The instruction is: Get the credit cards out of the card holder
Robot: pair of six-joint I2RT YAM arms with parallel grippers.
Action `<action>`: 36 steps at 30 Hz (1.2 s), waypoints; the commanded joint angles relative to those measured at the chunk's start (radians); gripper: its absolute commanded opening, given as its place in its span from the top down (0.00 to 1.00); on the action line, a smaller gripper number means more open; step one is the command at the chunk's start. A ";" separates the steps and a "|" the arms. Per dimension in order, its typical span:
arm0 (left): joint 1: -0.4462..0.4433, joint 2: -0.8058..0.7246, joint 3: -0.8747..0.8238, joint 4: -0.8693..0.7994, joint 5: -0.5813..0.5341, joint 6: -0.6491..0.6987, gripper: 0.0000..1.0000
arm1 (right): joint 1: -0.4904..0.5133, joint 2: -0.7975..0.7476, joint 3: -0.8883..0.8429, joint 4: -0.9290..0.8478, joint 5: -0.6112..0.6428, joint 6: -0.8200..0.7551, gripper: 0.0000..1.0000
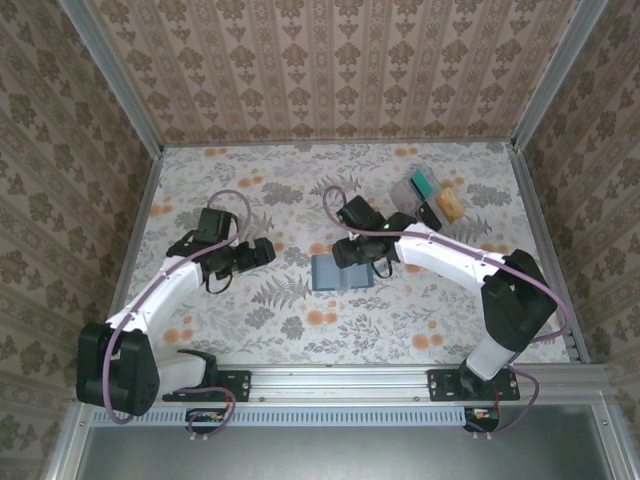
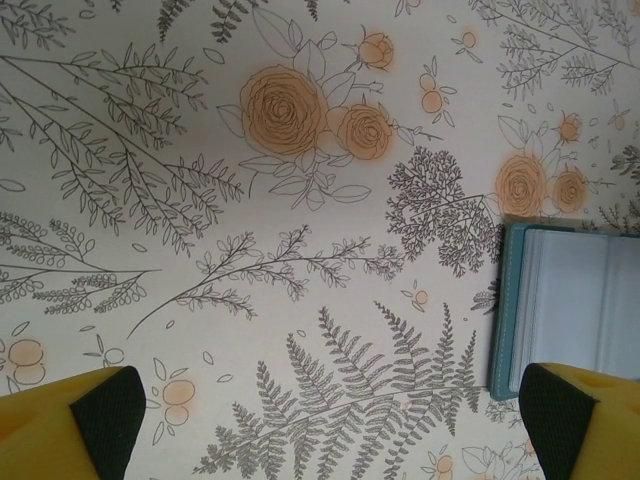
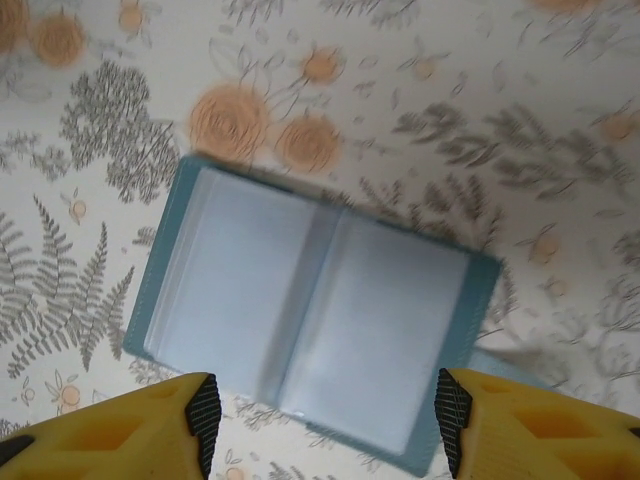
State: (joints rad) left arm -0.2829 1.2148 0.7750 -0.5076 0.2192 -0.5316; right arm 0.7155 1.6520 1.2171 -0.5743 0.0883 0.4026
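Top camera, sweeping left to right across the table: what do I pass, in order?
left gripper → card holder → grey card → teal card → orange card

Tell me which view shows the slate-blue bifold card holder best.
Right wrist view: the slate-blue bifold card holder lies open, both panels in view, slightly blurred. Top external shows it small, partly under the right arm. Left wrist catches one panel at the frame's right edge.
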 commanded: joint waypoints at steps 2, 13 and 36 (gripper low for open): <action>0.010 -0.017 -0.010 0.016 0.013 -0.026 0.00 | 0.051 0.064 -0.012 0.031 0.055 0.155 0.38; 0.006 0.031 -0.029 0.157 0.221 -0.117 0.00 | 0.053 0.229 0.039 0.052 0.044 0.181 0.47; -0.219 0.346 0.098 0.315 0.313 -0.276 0.38 | 0.005 0.237 -0.121 0.165 -0.008 0.217 0.64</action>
State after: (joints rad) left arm -0.4728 1.5379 0.8310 -0.2249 0.5102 -0.7792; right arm 0.7372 1.8652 1.1454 -0.4053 0.0933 0.6067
